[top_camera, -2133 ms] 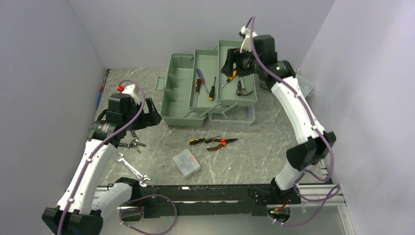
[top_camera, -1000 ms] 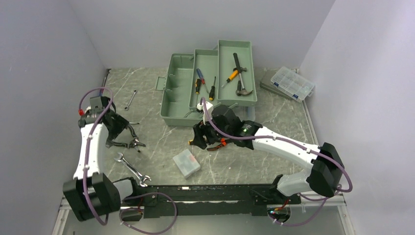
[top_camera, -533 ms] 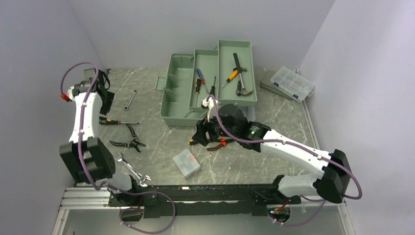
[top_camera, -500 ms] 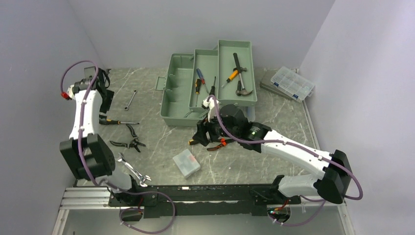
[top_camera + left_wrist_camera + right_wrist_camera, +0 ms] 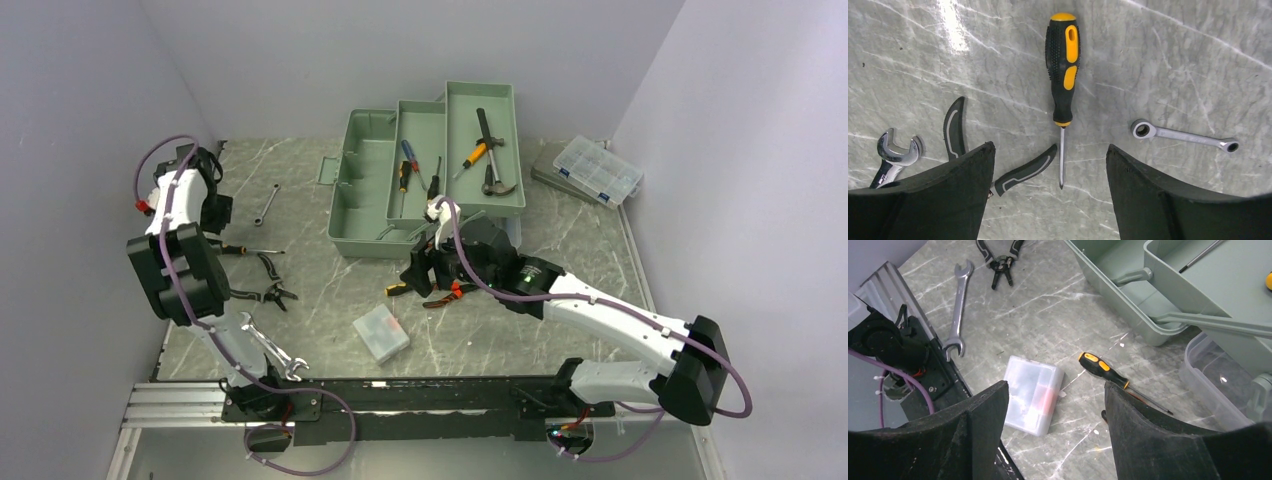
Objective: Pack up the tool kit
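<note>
The green tool box point(image 5: 430, 170) stands open at the back with screwdrivers and a hammer in its trays. My left gripper point(image 5: 215, 213) is open and empty above a black-and-yellow screwdriver point(image 5: 1063, 65), which lies between its fingers point(image 5: 938, 195) in the left wrist view. My right gripper point(image 5: 428, 272) is open and empty over the table's middle. Under it lie a second black-and-yellow screwdriver point(image 5: 1108, 369) and a small clear box point(image 5: 1033, 394). Red-handled pliers point(image 5: 455, 293) lie beside that screwdriver.
Grey-handled pliers point(image 5: 1023, 170), an open-end wrench point(image 5: 895, 150) and a small ring wrench point(image 5: 1183, 136) lie around the left screwdriver. A clear tub point(image 5: 1228, 375) sits under the tool box's front. A clear organizer case point(image 5: 597, 170) lies at the back right.
My left arm folded back, its elbow swinging toward the table, with the gripper moving left and down over the screwdriver at the left. My right gripper moved away from the tool box and is now over the middle tools.
</note>
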`<action>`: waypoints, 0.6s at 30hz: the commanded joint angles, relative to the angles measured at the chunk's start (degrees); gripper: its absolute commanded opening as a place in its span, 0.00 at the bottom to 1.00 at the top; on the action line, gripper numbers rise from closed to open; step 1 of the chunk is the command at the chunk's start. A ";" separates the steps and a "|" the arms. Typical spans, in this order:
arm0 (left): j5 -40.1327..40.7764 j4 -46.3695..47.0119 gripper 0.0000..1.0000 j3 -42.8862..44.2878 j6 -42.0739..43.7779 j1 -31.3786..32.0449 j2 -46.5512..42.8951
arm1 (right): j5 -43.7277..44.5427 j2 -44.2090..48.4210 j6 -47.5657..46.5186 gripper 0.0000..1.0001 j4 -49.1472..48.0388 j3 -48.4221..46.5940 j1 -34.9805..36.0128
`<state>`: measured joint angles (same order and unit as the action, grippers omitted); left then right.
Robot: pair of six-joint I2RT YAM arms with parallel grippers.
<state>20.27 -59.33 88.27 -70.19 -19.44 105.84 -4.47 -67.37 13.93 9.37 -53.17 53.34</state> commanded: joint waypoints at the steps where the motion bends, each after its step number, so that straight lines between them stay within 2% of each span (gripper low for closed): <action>1: -0.67 -2.00 0.83 2.02 -1.09 -0.73 -1.60 | 1.66 1.38 -0.32 0.72 -3.54 0.22 0.01; 5: -3.42 0.24 0.82 -5.69 -2.00 -0.80 -4.89 | 1.36 1.21 -0.85 0.72 -3.40 -0.09 0.01; 9: -6.24 6.43 0.81 -16.01 -4.08 -1.03 -8.52 | 0.72 0.78 -1.33 0.72 -2.97 -0.42 -0.13; 15: -11.27 13.12 0.82 -18.46 -5.17 -2.73 -4.28 | -0.10 1.31 -1.96 0.72 -2.54 -0.58 -0.19; 18: -11.63 18.32 0.85 -20.28 -6.01 -2.71 -5.27 | -0.26 1.24 -2.22 0.71 -2.29 -0.86 -0.19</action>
<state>11.14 -49.28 69.19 -73.58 -21.69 101.43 -4.12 -67.37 13.02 8.97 -53.15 53.34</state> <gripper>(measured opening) 0.836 0.715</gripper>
